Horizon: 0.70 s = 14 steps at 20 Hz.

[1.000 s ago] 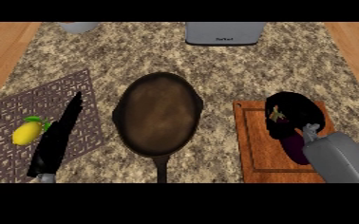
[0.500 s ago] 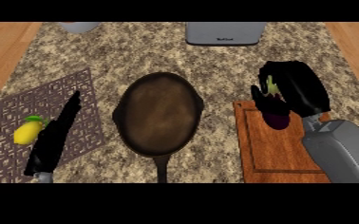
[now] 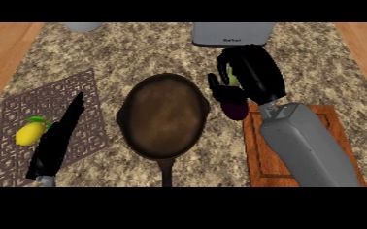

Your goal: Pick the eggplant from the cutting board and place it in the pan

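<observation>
Since a second ago my right robot hand (image 3: pixel 251 73) has lifted off the cutting board (image 3: pixel 326 126) and swung left toward the pan (image 3: pixel 163 114), carrying the eggplant (image 3: pixel 234 107) along. My fingers are curled round it, and the dark purple body pokes out below the hand, with a pale green bit showing between the fingers higher up. The eggplant now hangs over the speckled table (image 3: pixel 143 53), in the gap between the pan's right rim and the board's left edge, off the board. My grey forearm (image 3: pixel 305 145) crosses the board from the lower right.

Nothing lies in the dark, round pan, whose handle points toward the lower edge of the view.

My left robot hand (image 3: pixel 57 140) shows at the lower left as a long black shape lying over a patterned mat (image 3: pixel 43 102); I cannot tell how its fingers stand. A yellow lemon (image 3: pixel 30 132) with a green leaf sits on the mat just beside it.

At the far edge of the table stands a grey appliance (image 3: pixel 233 33) with a small dark label too tiny to read, and a grey round object (image 3: pixel 84 26) shows at the top left.
</observation>
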### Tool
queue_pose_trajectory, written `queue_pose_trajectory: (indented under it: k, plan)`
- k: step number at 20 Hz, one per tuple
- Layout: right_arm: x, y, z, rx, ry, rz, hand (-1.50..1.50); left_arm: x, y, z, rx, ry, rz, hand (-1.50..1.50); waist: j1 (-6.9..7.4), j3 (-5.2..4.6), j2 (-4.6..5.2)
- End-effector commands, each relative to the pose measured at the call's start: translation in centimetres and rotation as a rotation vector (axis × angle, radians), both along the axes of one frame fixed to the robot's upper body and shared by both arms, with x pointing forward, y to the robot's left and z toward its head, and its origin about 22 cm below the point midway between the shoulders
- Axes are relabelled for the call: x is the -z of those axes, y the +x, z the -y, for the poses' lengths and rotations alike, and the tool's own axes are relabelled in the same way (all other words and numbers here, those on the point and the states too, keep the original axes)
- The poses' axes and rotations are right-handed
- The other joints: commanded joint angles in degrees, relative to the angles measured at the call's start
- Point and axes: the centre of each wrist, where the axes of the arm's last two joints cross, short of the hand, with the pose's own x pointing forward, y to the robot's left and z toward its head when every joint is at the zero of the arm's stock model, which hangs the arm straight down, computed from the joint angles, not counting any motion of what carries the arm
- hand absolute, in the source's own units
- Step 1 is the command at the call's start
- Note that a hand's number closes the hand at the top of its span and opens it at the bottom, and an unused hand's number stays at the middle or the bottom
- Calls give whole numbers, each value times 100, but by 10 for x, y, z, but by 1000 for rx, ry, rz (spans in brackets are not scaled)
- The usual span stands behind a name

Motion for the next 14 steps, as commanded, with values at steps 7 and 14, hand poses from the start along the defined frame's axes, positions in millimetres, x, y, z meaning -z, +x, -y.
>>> queue_pose_trajectory:
  k: [7, 14]
  plan:
    - [26, 31, -99, -61, 105, -175, 150, -9, 8, -10, 14, 7, 5, 0, 153, 0, 41]
    - [81, 38, -112, -52, -37, -246, 150, 7, 15, 14, 55, 2, 22, 0, 366, -4, 108]
